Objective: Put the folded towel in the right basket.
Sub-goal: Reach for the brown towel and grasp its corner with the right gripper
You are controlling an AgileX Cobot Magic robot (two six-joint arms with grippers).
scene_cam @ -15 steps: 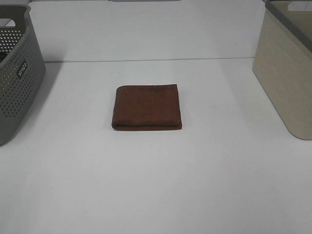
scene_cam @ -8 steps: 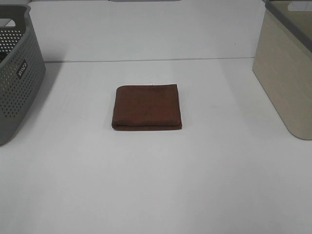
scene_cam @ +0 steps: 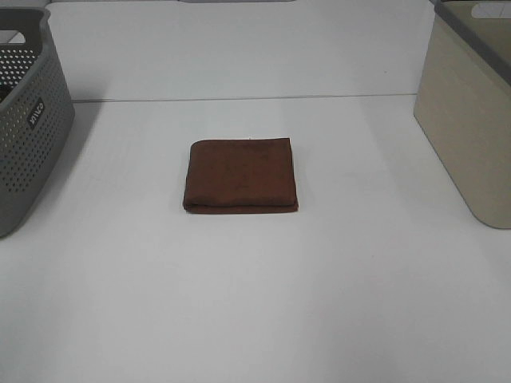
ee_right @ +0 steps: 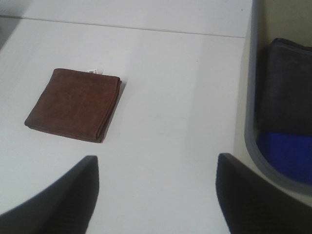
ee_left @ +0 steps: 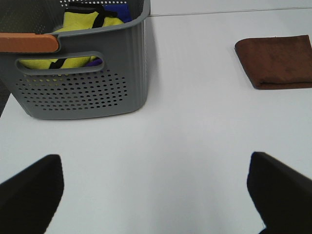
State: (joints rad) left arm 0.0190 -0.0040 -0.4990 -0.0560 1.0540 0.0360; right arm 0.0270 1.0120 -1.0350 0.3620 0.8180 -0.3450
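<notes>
A brown folded towel (scene_cam: 241, 175) lies flat in the middle of the white table; it also shows in the left wrist view (ee_left: 276, 61) and the right wrist view (ee_right: 74, 104). The beige right basket (scene_cam: 471, 112) stands at the right edge; its grey rim (ee_right: 249, 112) shows in the right wrist view, with dark and blue cloth inside. Neither gripper shows in the exterior view. My left gripper (ee_left: 156, 195) is open and empty over bare table, well short of the towel. My right gripper (ee_right: 156, 195) is open and empty, between the towel and the right basket.
A grey perforated basket (scene_cam: 28, 120) stands at the left edge; the left wrist view shows its wall (ee_left: 83, 83) and yellow and blue items inside. A table seam runs along the back (scene_cam: 239, 99).
</notes>
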